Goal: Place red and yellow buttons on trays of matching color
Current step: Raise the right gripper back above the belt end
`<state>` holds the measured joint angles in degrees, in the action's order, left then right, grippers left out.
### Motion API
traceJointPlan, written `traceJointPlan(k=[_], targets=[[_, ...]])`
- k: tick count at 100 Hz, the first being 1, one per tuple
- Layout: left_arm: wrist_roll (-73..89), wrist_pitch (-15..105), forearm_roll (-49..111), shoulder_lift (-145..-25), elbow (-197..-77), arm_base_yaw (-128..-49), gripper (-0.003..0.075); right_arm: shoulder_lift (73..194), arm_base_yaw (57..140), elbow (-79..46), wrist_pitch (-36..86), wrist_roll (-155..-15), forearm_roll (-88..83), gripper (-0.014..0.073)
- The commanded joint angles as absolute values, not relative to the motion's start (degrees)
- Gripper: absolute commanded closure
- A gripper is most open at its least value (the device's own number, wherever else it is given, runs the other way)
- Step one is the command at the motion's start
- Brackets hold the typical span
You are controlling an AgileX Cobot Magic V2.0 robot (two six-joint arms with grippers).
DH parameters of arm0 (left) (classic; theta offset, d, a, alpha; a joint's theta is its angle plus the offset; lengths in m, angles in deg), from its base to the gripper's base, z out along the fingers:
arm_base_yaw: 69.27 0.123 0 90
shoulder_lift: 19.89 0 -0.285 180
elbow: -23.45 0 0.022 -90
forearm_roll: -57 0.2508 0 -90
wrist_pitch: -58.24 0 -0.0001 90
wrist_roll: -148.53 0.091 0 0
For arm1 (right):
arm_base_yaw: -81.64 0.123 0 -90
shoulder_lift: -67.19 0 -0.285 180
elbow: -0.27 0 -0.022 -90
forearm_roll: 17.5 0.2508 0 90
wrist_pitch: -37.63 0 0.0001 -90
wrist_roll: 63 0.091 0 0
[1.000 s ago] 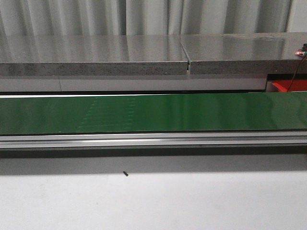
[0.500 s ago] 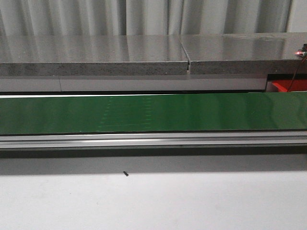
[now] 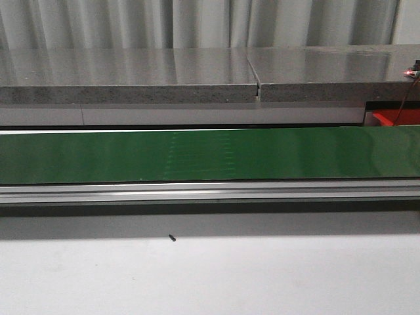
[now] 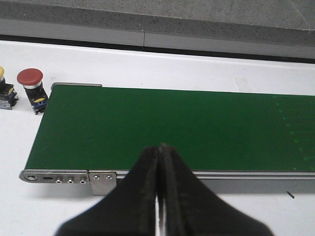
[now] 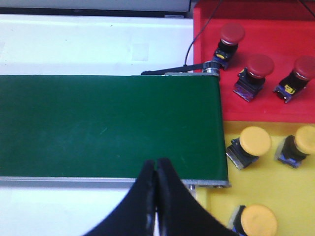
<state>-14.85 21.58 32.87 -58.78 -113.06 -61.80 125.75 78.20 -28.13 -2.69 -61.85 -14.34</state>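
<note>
In the left wrist view a red button (image 4: 30, 80) stands on the white table just off the end of the green belt (image 4: 172, 129), with a yellow button (image 4: 4, 88) beside it at the picture's edge. My left gripper (image 4: 159, 148) is shut and empty over the belt's near rail. In the right wrist view the red tray (image 5: 266, 59) holds three red buttons (image 5: 253, 71), and the yellow tray (image 5: 261, 187) holds three yellow buttons (image 5: 248, 145). My right gripper (image 5: 156, 163) is shut and empty near the belt's other end (image 5: 108, 125).
The front view shows the green belt (image 3: 210, 154) running across, its metal rail (image 3: 210, 191) in front, a grey stone counter (image 3: 197, 75) behind, and a small dark speck (image 3: 172, 238) on the white table. A corner of the red tray (image 3: 397, 118) peeks at the right.
A faint pale pattern on the green belt has shifted to the right across the front view. Neither gripper nor any button appears in that view.
</note>
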Motion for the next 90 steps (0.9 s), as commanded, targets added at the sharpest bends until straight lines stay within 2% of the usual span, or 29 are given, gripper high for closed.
traceJointPlan(k=[1,43,90], targets=[[-14.88,25.01,31.34,-58.94,-114.57,-62.27,0.0741,121.42,78.3,-29.32,0.8,-59.33,-17.5,0.0655],[-14.88,25.01,31.34,-58.94,-114.57,-62.27,0.0741,103.03,78.3,-40.15,0.41,-58.62,-18.14,0.066],[-14.88,25.01,31.34,-58.94,-114.57,-62.27,0.0741,101.89,78.3,-40.47,0.13,-58.62,-18.14,0.066]])
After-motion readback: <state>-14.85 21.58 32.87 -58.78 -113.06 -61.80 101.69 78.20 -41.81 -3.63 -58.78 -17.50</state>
